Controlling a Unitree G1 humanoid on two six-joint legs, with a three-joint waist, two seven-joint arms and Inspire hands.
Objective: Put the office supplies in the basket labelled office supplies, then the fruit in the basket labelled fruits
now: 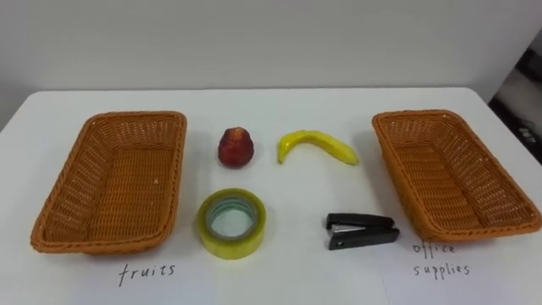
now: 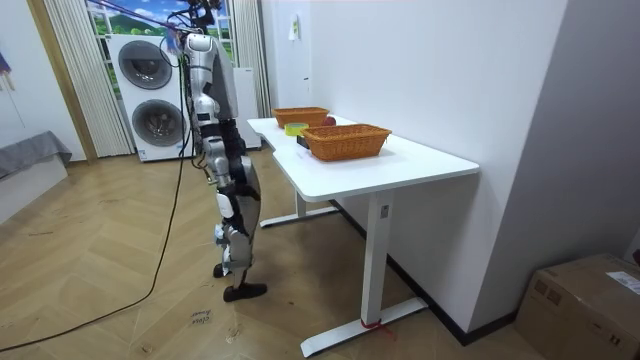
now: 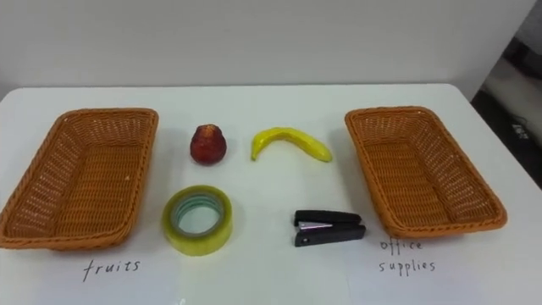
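Note:
On the white table (image 1: pixel 279 102) a red apple (image 1: pixel 236 147) and a yellow banana (image 1: pixel 317 146) lie side by side in the middle. In front of them are a roll of yellow tape (image 1: pixel 232 222) and a black stapler (image 1: pixel 362 230). An empty wicker basket (image 1: pixel 114 180) stands at the left above the handwritten word "fruits". A second empty wicker basket (image 1: pixel 453 172) stands at the right above "office supplies". In the room view I stand upright at the table's long side, and my right hand (image 2: pixel 243 188) hangs by my hip, too small to read.
A grey wall runs behind the table's far edge. The table's front strip (image 1: pixel 279 280) bears the two written labels. In the room view, washing machines (image 2: pixel 150 95) stand behind me and a cardboard box (image 2: pixel 590 300) sits at the room view's right.

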